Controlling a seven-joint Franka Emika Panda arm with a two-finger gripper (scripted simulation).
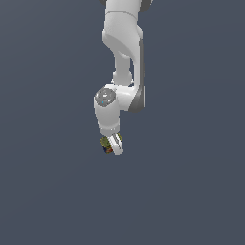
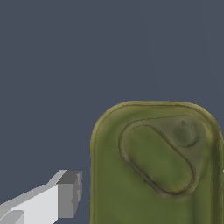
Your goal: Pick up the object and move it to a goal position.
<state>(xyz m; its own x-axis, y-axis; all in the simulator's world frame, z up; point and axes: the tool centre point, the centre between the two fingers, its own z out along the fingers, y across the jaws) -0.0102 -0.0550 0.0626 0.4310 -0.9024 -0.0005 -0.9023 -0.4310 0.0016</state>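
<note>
Olive-green and round-cornered, the tin [image 2: 155, 166] fills the lower right of the wrist view, its lid pressed with an oval panel and a small round dimple. One grey-tipped white finger [image 2: 65, 194] of the tool [image 1: 113, 145] stands just beside it. From outside, the tin [image 1: 105, 143] shows dark, red and yellow labelling at the tool's 9 o'clock side; whether the fingers clamp it cannot be told.

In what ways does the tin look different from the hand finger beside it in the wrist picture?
Colour: the tin has an olive-green top; the finger is white with a grey tip. Shape: the tin has rounded corners and an embossed oval on top; the finger is blocky with flat faces. Size in the wrist view: the tin fills far more of the picture than the finger. They share a plain dark blue-grey background.
</note>
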